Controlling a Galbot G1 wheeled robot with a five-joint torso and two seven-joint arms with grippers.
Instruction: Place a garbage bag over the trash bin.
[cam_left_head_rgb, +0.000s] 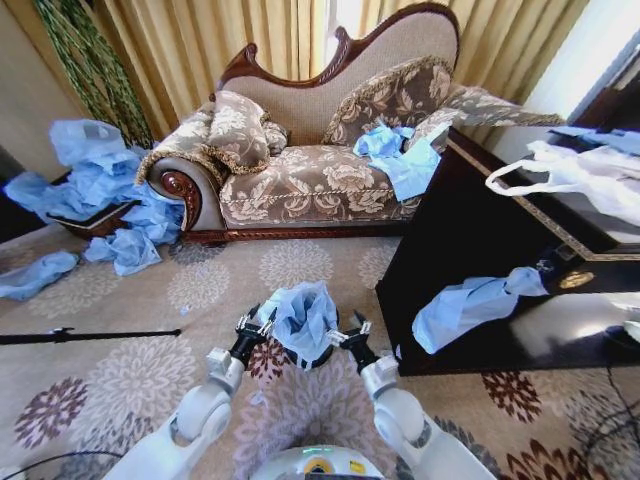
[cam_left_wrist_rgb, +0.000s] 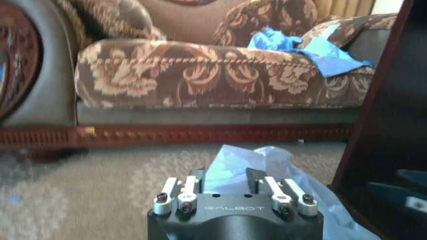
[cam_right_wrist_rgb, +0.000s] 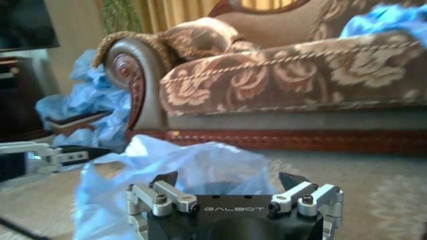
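On the carpet before you, the left hand (cam_left_head_rgb: 262, 325) is closing on the edge of the garbage bag (cam_left_head_rgb: 305, 318) and the right hand is open beside it; the loose film may slip off the trash bin (cam_left_head_rgb: 318, 357).

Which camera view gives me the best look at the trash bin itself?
The head view: the trash bin shows as a dark edge under the garbage bag, between the left gripper and right gripper. In both wrist views the bag hides the bin.
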